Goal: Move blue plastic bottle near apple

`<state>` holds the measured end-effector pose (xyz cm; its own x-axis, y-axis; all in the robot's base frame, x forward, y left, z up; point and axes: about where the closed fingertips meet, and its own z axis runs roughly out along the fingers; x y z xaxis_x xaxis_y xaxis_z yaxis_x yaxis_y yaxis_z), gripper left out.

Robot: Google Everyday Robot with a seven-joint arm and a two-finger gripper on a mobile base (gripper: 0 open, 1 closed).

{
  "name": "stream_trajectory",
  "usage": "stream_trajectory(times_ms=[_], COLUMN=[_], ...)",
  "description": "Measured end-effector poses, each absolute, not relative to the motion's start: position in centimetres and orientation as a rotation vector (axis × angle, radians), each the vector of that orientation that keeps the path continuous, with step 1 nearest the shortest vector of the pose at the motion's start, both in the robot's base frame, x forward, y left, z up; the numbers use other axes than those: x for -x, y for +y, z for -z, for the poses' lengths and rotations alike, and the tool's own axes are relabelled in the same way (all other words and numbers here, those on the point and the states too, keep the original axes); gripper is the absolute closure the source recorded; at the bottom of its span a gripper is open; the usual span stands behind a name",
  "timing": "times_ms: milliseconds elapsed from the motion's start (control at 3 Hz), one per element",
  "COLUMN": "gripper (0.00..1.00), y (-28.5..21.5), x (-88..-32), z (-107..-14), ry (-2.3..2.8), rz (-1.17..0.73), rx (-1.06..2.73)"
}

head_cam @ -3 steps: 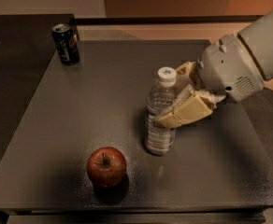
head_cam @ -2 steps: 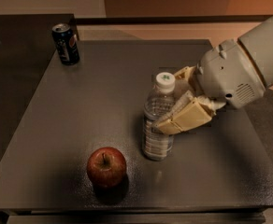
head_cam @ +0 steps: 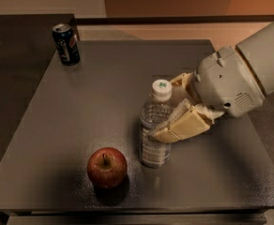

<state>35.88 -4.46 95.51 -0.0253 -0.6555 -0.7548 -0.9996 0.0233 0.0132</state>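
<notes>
The blue plastic bottle (head_cam: 155, 125) stands upright on the dark table (head_cam: 99, 93), a clear bottle with a white cap and pale label. My gripper (head_cam: 167, 111) reaches in from the right and is opening at the bottle's middle, one cream finger (head_cam: 181, 124) in front of it and the other behind it. The dark red apple (head_cam: 107, 167) sits just to the bottle's lower left, a small gap apart, near the table's front edge.
A dark blue soda can (head_cam: 65, 44) stands at the table's far left corner. My white arm (head_cam: 240, 74) covers the right side of the table. A darker surface (head_cam: 15, 55) adjoins the table on the left.
My gripper has carried the bottle down and to the left, closer to the apple. The apple and the can have not moved.
</notes>
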Motion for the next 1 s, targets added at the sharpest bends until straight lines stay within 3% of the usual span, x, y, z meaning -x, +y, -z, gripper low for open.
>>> stream_trajectory(times_ms=[667,1000], gripper=[0.13,0.0], y=[-4.39,-4.24], x=[-35.52,-35.41], z=[-95.02,-95.21], ry=[1.766,1.763], rz=[-0.795,-0.787], rx=[1.683,1.686])
